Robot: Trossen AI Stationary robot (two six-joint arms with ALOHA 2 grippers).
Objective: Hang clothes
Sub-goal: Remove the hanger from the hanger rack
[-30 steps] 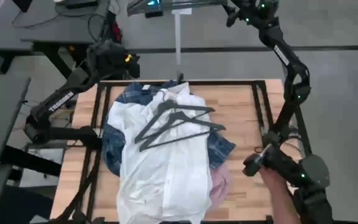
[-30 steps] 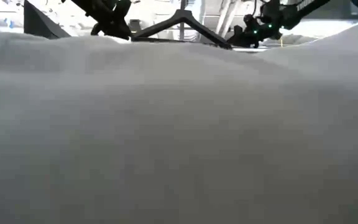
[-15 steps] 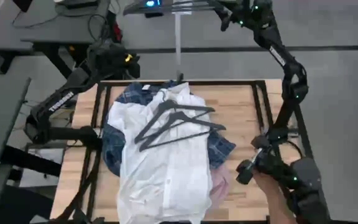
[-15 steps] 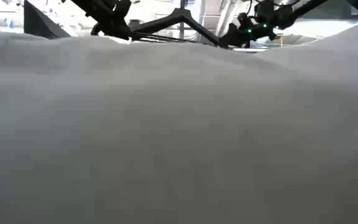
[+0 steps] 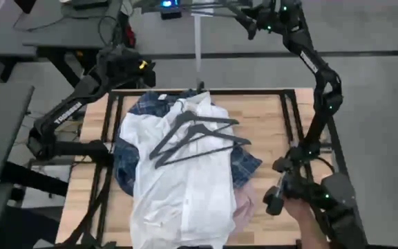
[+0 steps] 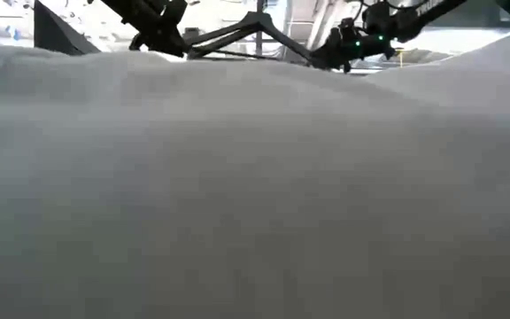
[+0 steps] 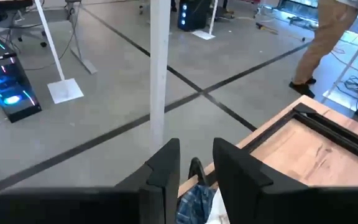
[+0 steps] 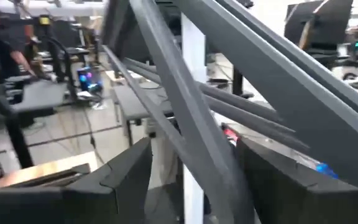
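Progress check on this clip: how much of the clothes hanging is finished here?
Done: nothing is hung. The white shirt, plaid shirt and pink shirt lie piled on the table, with spare hangers loose on top.
In hand: the right tool holds bare dark hangers beyond the table's far edge. The left tool waits open near the far edge.
Left: all three shirts.

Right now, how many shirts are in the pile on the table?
3. The white shirt lies on top, the plaid shirt shows beneath it on both sides, and the pink shirt peeks out at the near right. More may be hidden underneath.
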